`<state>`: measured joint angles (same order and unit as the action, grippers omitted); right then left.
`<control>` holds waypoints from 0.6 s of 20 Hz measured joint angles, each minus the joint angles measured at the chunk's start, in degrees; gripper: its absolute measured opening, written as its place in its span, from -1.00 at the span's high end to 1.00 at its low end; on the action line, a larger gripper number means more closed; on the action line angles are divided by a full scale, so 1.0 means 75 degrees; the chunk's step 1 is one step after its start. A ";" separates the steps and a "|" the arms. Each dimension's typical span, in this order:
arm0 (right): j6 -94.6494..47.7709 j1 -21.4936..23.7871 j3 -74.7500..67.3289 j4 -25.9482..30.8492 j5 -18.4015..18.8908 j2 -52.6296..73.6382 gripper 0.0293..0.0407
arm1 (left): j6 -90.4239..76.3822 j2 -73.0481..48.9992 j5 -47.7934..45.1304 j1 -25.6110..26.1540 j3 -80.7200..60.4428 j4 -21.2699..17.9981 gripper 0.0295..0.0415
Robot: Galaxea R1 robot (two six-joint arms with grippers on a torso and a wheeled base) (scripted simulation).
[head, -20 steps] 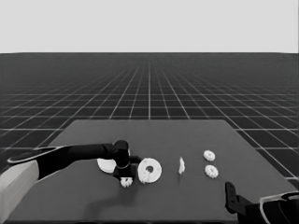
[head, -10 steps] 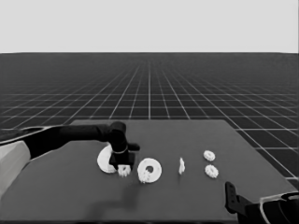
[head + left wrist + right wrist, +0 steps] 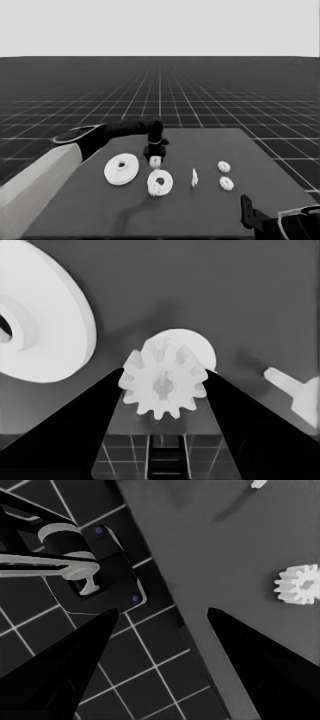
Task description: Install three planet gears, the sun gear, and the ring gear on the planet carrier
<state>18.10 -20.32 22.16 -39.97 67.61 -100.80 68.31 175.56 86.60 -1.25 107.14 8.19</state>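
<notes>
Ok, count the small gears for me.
4 gears: one in the left tool, one apparently on the smaller round part's near edge, two apart near the table's right end.

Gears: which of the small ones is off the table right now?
The gear clamped in the left gripper, above the smaller round part. Two others lie loose at the table's right.

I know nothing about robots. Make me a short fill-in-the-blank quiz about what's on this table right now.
1. The left gripper is shut on a small toothed ____.
2. The larger round part lies on the table to the ____ of the smaller round part in the head view.
3. Near the table's right end, ____ gears lie by themselves.
4. The right gripper, parked at the table's corner, has its fingers ____.

Answers: gear; left; two; open
</notes>
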 joint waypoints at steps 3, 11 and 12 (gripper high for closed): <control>0.0000 0.0000 0.0000 0.0000 0.0000 0.0000 -0.61 | -0.0387 0.0229 -0.0422 0.0889 0.0698 0.0775 0.72; 0.0000 0.0000 0.0000 0.0000 0.0000 0.0000 -0.61 | -0.0532 0.0323 -0.0565 0.1089 0.0972 0.0945 0.18; 0.0000 0.0000 0.0000 0.0000 0.0000 0.0000 -0.61 | -0.0533 0.0324 -0.0566 0.1089 0.0974 0.0946 -0.27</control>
<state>18.10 -20.32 22.16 -39.97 67.61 -100.80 64.32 177.98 82.35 6.92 114.44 15.28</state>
